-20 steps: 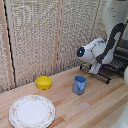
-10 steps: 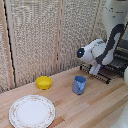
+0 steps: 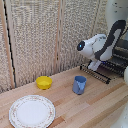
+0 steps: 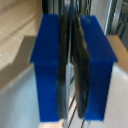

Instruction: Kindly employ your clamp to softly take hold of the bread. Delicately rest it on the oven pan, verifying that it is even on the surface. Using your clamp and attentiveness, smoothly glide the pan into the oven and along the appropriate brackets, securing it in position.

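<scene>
Wooden counter (image 3: 95,102): blue cup (image 3: 79,84), yellow bowl (image 3: 44,82), patterned plate (image 3: 32,110). Clamp (image 3: 94,65) jaws clenched on oven pan (image 3: 102,73) edge; blue fingers (image 4: 50,65) pinch thin wire bars. Bread unseen.

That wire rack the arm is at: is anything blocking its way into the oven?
Nothing visible does. The gripper sits at the oven pan, and the blue cup and yellow bowl stand apart toward the exterior view's left.

Small round yellow bowl (image 3: 44,82); blue plastic cup (image 3: 79,84); white round plate (image 3: 32,111), patterned rim; dark wire oven pan (image 3: 102,72); blue-tipped clamp fingers (image 4: 50,65); pale wooden bench (image 3: 95,107)
</scene>
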